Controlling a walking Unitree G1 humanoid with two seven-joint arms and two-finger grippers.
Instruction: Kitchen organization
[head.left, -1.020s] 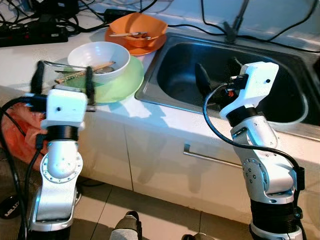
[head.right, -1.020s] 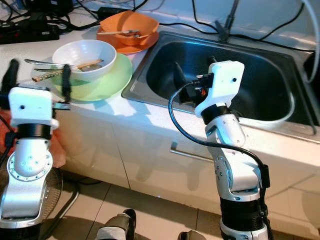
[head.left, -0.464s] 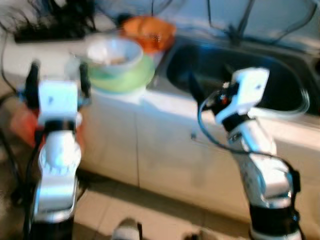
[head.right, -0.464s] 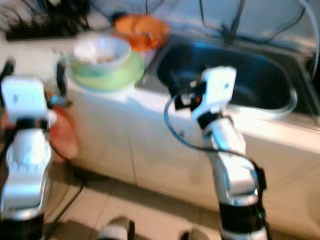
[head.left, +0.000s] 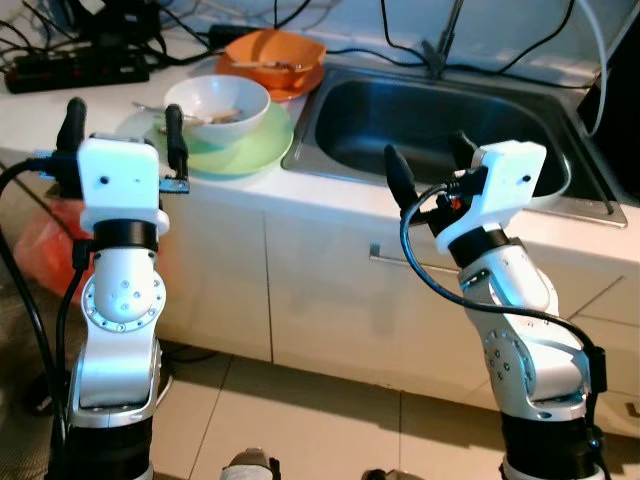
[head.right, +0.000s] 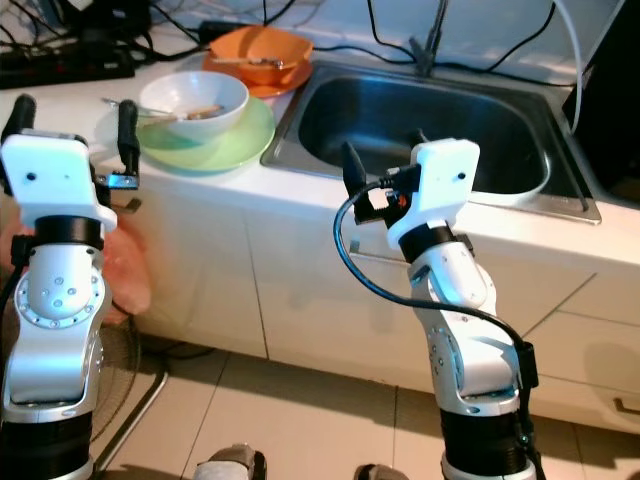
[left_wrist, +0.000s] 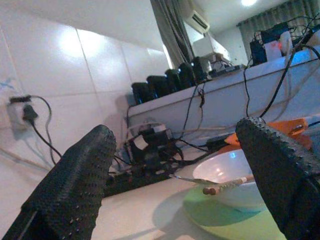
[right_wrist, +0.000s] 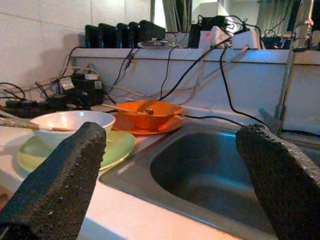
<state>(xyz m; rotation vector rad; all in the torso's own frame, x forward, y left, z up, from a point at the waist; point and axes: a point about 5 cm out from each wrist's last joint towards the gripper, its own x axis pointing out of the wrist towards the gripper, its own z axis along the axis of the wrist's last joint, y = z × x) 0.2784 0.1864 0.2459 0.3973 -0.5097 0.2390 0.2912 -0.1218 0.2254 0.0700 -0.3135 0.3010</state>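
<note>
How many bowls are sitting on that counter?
2. A white bowl sits on the green plate left of the sink; an orange bowl sits on an orange plate behind it. More could be out of frame.

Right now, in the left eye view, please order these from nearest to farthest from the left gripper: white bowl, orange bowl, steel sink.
From the left gripper:
1. White bowl with utensils, on the green plate, just beyond the gripper.
2. Orange bowl, farther back on the counter.
3. Stainless steel sink, off to the right.
</note>
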